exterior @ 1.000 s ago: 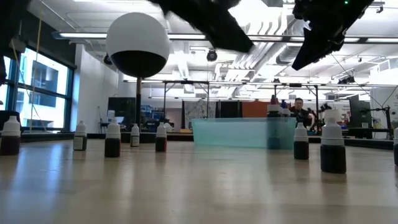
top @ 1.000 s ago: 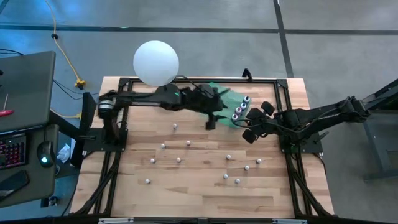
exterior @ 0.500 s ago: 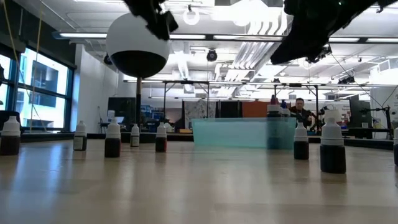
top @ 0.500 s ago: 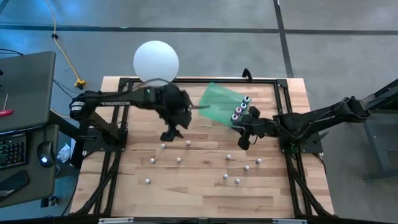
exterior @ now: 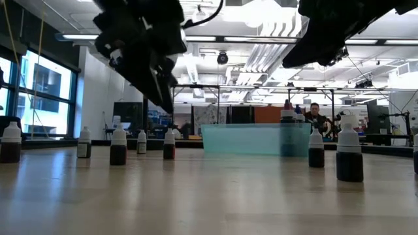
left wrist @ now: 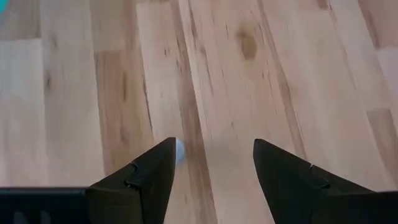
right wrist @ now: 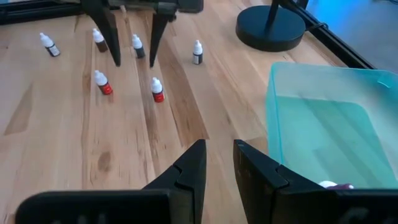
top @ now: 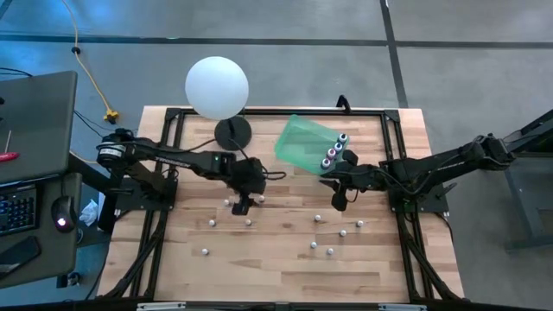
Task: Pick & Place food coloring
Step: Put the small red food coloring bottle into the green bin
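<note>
Food coloring bottles (top: 318, 218), loose on the table (top: 276, 272): at least nine counted in the high view; any under the left arm are hidden.
Food coloring bottles at the edge of the bin: four, in a row (top: 333, 151).
Green translucent bin (top: 298, 142): one.
White globe lamp (top: 216, 86): one, with one round black base (top: 232, 132).
Robot arms: two, carrying one left gripper (top: 241, 206) and one right gripper (top: 337, 197).
Right wrist view: six bottles counted on the wood.
Low view: five bottles standing left of the bin, at least three right of it.
Person in the room behind (exterior: 315, 115): one.
</note>
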`<state>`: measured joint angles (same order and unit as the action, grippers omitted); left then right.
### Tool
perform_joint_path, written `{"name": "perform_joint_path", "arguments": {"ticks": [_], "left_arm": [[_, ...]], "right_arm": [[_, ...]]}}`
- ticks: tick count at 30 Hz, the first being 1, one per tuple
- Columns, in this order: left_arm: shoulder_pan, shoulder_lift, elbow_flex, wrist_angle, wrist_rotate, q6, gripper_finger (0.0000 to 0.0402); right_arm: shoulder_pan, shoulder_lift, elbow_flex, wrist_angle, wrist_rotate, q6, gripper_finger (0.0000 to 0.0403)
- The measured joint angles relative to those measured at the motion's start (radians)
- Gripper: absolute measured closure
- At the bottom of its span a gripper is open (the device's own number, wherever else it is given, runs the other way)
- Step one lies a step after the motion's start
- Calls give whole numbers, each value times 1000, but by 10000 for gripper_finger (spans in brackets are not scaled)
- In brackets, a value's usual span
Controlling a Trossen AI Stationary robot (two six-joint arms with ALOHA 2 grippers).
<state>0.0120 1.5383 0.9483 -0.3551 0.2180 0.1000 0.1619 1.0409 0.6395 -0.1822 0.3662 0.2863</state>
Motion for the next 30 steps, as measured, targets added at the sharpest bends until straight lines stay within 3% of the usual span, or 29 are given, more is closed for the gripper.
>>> {"name": "perform_joint_path", "arguments": {"ticks": [6,17,30], "left_arm": [[1,54,-75,201,2,-48,189],[1,199,-79,239,-32,-52,189],[0,206,-76,229,-76,-45,202]], "right_arm": [[0,0,0,1,1,0,329],[0,0,0,3,-2,0,329],[0,0,0,7,-3,-7,329]]}}
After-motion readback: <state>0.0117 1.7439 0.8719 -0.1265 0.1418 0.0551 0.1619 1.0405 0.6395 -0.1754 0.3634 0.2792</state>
